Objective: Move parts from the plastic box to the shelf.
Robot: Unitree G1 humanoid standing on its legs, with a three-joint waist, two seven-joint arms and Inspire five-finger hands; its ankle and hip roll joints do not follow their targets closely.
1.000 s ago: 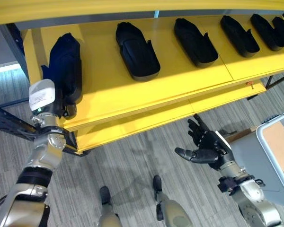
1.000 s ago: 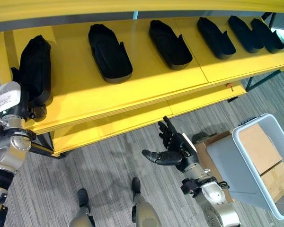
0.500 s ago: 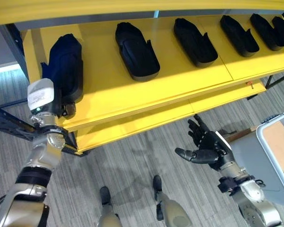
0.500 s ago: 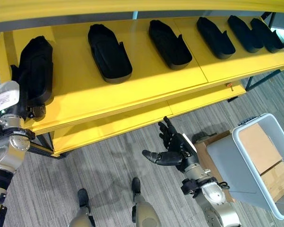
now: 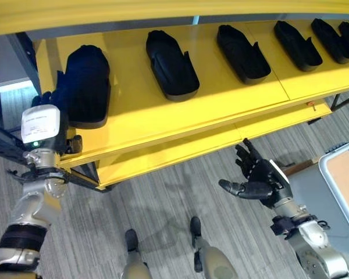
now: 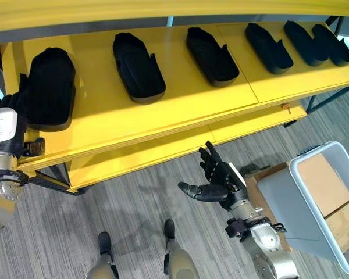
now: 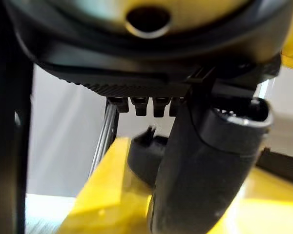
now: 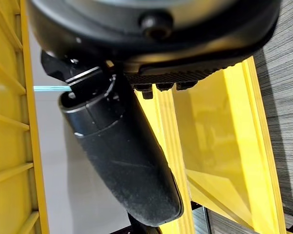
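L hand sits at the shelf's front-left corner, about 9 o'clock in the head views, just beside the leftmost black part. Fingers go up along that part's left side and are mostly hidden behind the wrist, but they don't grip it. L wrist view adds a little: thumb straight, fingertips in a short row, a dark part lying on the yellow board past them, apart from the thumb.

R hand hangs over the grey floor at approx 5 o'clock, fingers spread and straight, thumb out, holding nothing. R wrist view shows yellow shelf boards edge-on beyond the thumb.

The right eye view gives more of the plastic box at 4 o'clock: grey, open top, cardboard inside. The left eye view cuts it at the frame edge.

Six parts lie in a row on the shelf, well apart from each other except the two rightmost, which nearly touch, each set back from the front lip. There's bare yellow board between the others. A lower board juts out below the front edge, w/ open floor between it and the R hand.

Parts are elongated; long axes run front to back, slightly slanted, rounded ends toward the shelf's rear.
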